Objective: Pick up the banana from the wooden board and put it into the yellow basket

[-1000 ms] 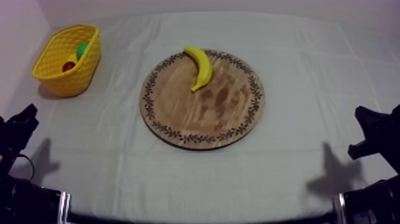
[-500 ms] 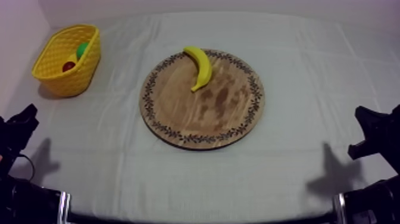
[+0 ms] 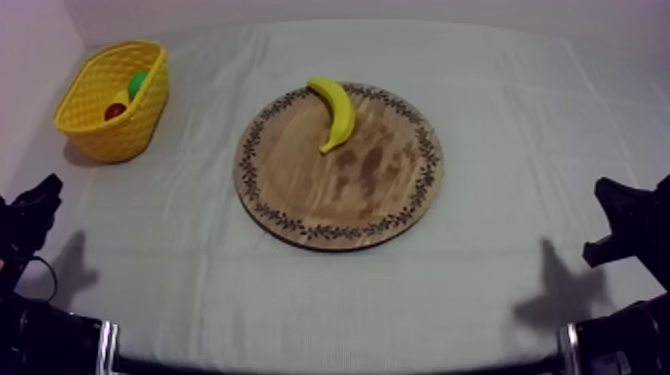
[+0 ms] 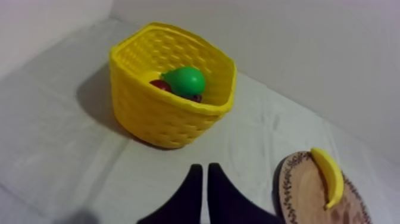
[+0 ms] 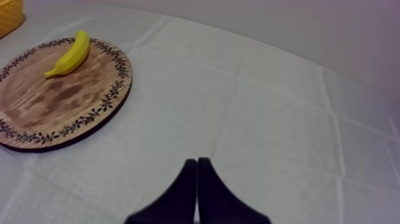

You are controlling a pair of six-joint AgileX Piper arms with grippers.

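Note:
The banana [image 3: 335,112] lies on the far part of the round wooden board [image 3: 379,199], curved, its tip toward the board's middle; it also lies on the board [image 4: 309,199] as banana [image 4: 328,176] and banana [image 5: 69,54] on board [image 5: 53,110]. The yellow basket [image 3: 90,125] stands at the far left with a green pear [image 4: 186,81] and a small red fruit [image 4: 158,85] inside. My left gripper [image 4: 202,173] is shut, held well above the table at the left [image 3: 40,194], short of the basket [image 4: 155,113]. My right gripper [image 5: 196,164] is shut, raised at the right [image 3: 610,199], over bare cloth.
The grey-white cloth covers the table, with open room between the board and the basket and around both arms. A pale wall rises behind the table's far edge.

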